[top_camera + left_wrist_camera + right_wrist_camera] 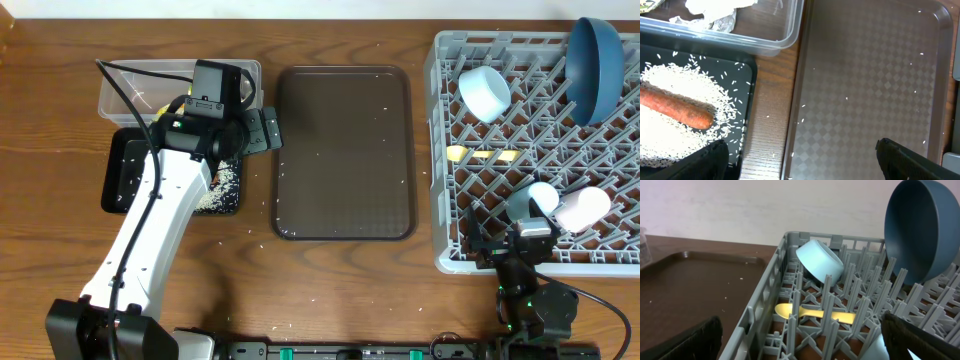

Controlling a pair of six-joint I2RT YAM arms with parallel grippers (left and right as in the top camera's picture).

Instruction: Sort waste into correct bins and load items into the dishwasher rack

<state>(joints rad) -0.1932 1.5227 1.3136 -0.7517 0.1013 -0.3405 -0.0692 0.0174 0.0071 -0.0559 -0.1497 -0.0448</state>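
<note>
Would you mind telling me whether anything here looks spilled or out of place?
Yes. Stray rice grains are scattered across the brown serving tray and over the wooden table beside the black tray. They look spilled because they lie well outside the rice heaped around the carrot in that tray.

Carrot [680, 109], left end off-frame

Carrot [680, 109] on rice [665, 82] in black tray [752, 85], tissue [710, 12] in clear tub [740, 42], spoon [815, 314] in rack [765, 310]
</note>
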